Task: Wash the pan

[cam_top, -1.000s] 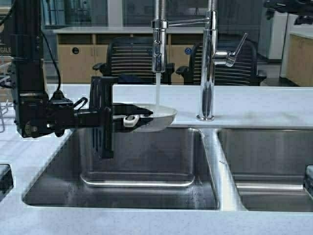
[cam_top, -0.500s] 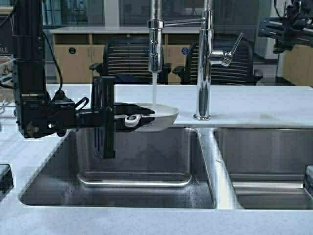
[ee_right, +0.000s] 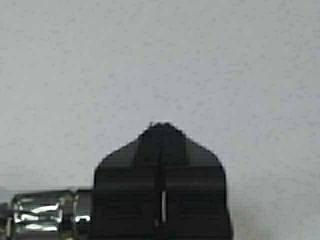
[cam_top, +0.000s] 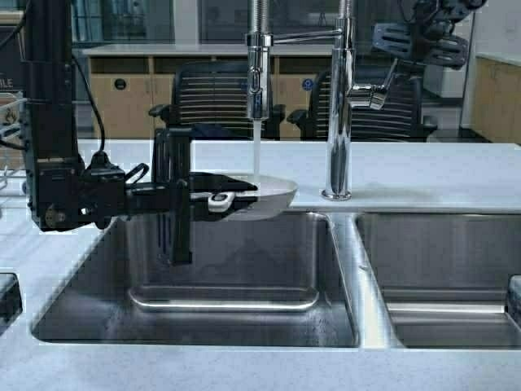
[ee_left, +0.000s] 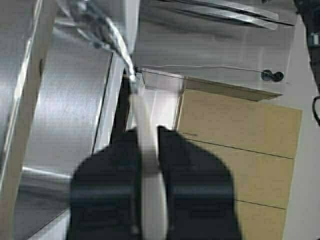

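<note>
1. Left wrist view shows the left gripper point(ee_left: 148, 165) with its two dark fingers point(ee_left: 107, 185) pinching the white handle of the pan point(ee_left: 145, 150) edge-on between them, no gap on either side.
2. From the high view, the same left gripper point(cam_top: 213, 195) reaches in from the left and holds the pan point(cam_top: 264, 194) by its short handle, roughly level, over the back of the left sink basin point(cam_top: 203, 326).
3. Water point(cam_top: 256, 151) falls from the pull-down spray head point(cam_top: 258, 73) into the pan's white bowl.
4. The right gripper point(ee_right: 161, 165) has its fingers closed on the faucet lever. In the high view it is raised at the upper right point(cam_top: 419, 37).
5. Handling, as I judge it: the pan is stiff and probably light, but it will grow heavier at the bowl end as water collects, which tends to lever it down about the handle grip.
6. A wet, smooth handle is likely slippery, so a firm hold close to the bowl should resist twisting best.
7. The rim looks too shallow and curved to offer a secure second hold.
</note>
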